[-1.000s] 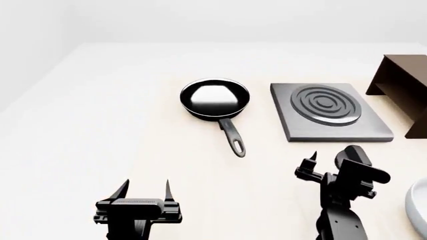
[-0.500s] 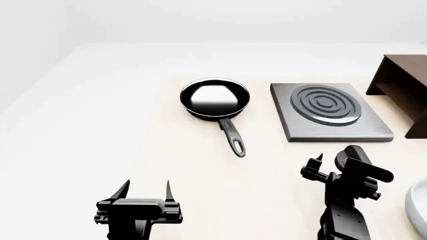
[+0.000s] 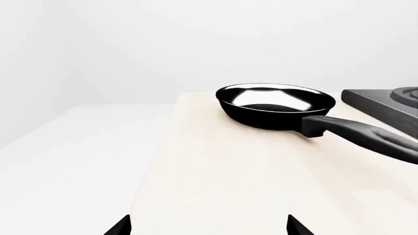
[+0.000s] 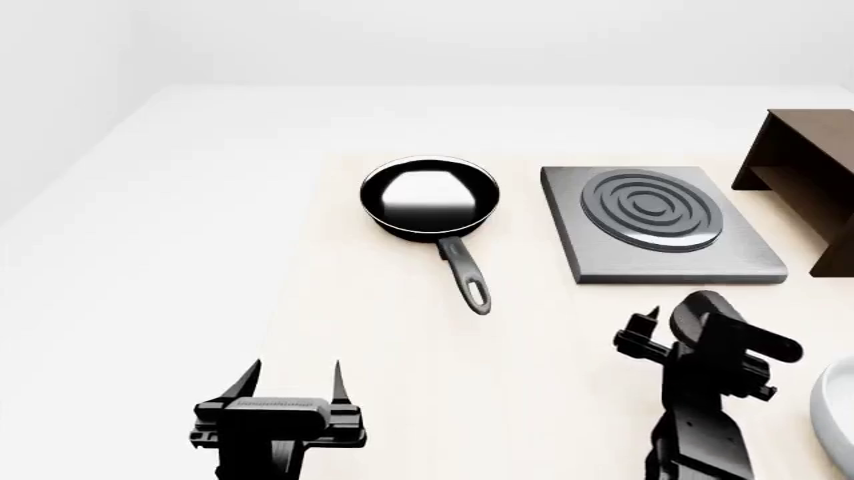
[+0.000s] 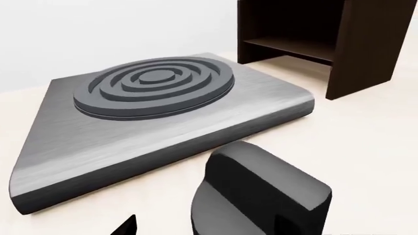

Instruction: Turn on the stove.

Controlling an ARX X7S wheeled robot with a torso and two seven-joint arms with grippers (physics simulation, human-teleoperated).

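Observation:
The stove (image 4: 661, 225) is a flat grey slab with ringed burner circles, lying right of centre on the table; the right wrist view shows it close up (image 5: 163, 103), and its corner shows in the left wrist view (image 3: 385, 100). Its black knob (image 4: 703, 308) stands just in front of the slab's near edge. My right gripper (image 4: 694, 335) is open at the knob (image 5: 261, 196). One fingertip (image 5: 124, 226) shows clear of the knob and the other is in front of it. My left gripper (image 4: 290, 378) is open and holds nothing, low at the near left (image 3: 207, 227).
A black frying pan (image 4: 430, 195) lies left of the stove, handle toward me (image 3: 274, 105). A dark brown shelf (image 4: 807, 170) stands right of the stove (image 5: 365, 44). A pale rounded object (image 4: 841, 410) shows at the right edge.
My right gripper has shifted to the right, one fingertip closing in beside the knob. The left arm, pan and stove have not moved.

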